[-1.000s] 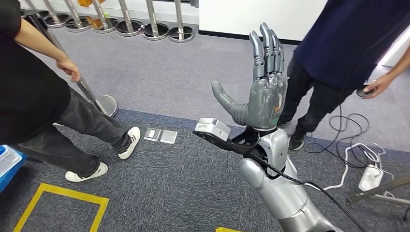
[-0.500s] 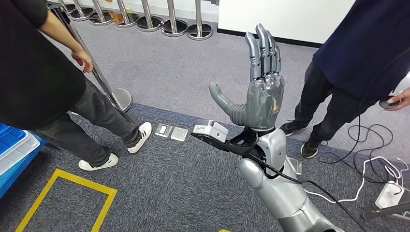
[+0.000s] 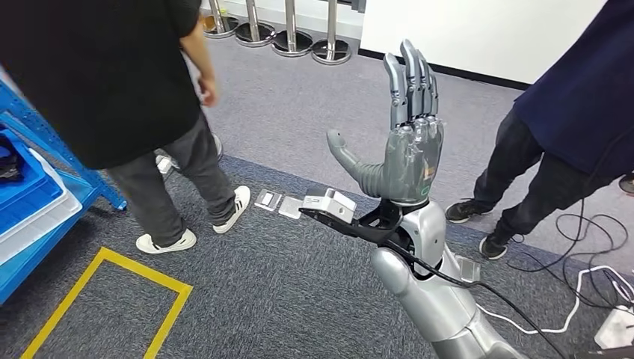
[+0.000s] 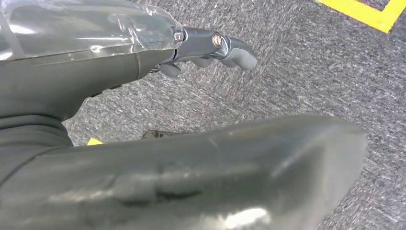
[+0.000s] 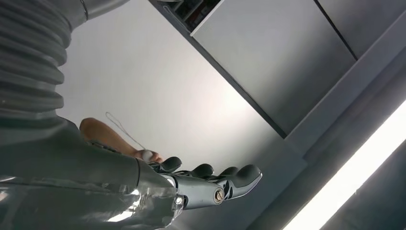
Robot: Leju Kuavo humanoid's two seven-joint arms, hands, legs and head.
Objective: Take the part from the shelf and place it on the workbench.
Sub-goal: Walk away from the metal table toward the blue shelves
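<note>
right hand (image 3: pixel 407 142) raised, fingers straight and close together, holding nothing.
left hand (image 4: pixel 210 48) hangs over grey carpet (image 3: pixel 284 292), fingers extended, empty; blue shelf (image 3: pixel 45 187) at left, part indistinguishable.

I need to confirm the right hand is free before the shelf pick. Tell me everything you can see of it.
The right hand is raised upright in the head view, palm open, dark grey fingers straight and close together pointing up, thick grey thumb splayed toward the robot's left. A glossy clear film covers the palm. It sits on a silver arm with a black cable and a small camera module at the wrist. It holds nothing and touches nothing. The right wrist view shows its fingers extended.
</note>
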